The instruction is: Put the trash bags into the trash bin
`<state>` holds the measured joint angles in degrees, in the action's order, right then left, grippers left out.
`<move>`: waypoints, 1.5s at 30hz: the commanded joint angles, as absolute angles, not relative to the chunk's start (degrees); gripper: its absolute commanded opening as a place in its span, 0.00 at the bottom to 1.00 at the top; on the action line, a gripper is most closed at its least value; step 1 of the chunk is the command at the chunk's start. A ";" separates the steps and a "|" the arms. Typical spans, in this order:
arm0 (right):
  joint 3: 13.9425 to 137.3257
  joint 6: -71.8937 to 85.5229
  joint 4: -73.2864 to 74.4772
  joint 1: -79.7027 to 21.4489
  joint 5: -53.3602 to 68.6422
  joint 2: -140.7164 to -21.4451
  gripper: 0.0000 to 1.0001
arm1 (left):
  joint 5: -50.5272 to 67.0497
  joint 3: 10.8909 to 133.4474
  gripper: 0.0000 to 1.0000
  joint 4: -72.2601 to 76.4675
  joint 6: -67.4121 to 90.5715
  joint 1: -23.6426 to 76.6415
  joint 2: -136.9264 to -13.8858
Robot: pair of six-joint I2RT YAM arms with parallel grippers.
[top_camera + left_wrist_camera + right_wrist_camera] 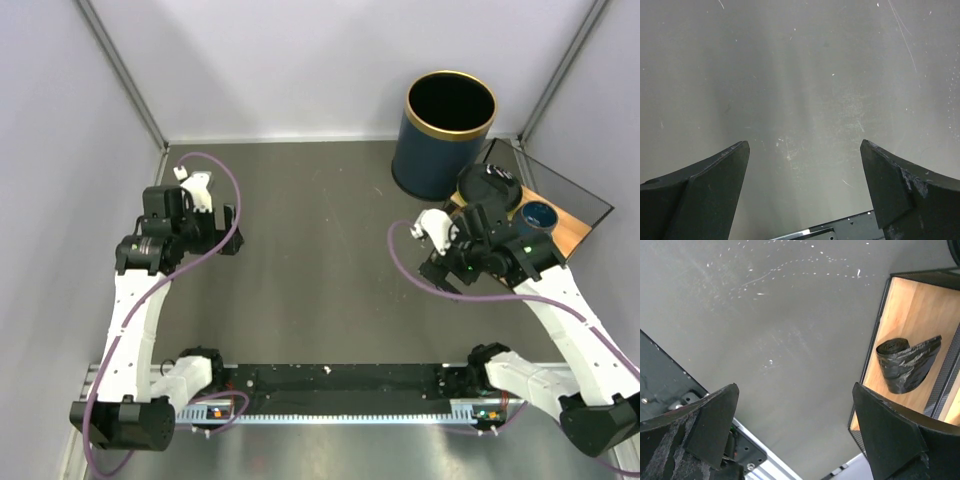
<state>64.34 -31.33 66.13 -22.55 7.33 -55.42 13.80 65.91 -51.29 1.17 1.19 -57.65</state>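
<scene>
The trash bin [450, 135], dark navy with a gold rim and black inside, stands upright at the far right of the table. A rolled bundle of crinkly, glossy black trash bags [907, 364] lies on the wooden floor of a tray; in the top view my right arm hides it. My right gripper [795, 386] is open and empty above bare table, just left of the tray and in front of the bin [440, 268]. My left gripper [804, 145] is open and empty over bare table at the far left [226, 230].
The black-framed wooden tray [568, 238] sits right of the bin against the right wall and holds a small blue bowl [541, 213]. Its edge shows in the right wrist view [875, 347]. Grey walls close the back and sides. The arms' base rail [340, 385] runs along the near edge.
</scene>
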 commanded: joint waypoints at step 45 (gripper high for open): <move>45.52 -104.68 29.45 -17.40 -29.18 -83.58 0.89 | 30.94 61.61 0.99 -42.80 -2.73 1.32 -59.59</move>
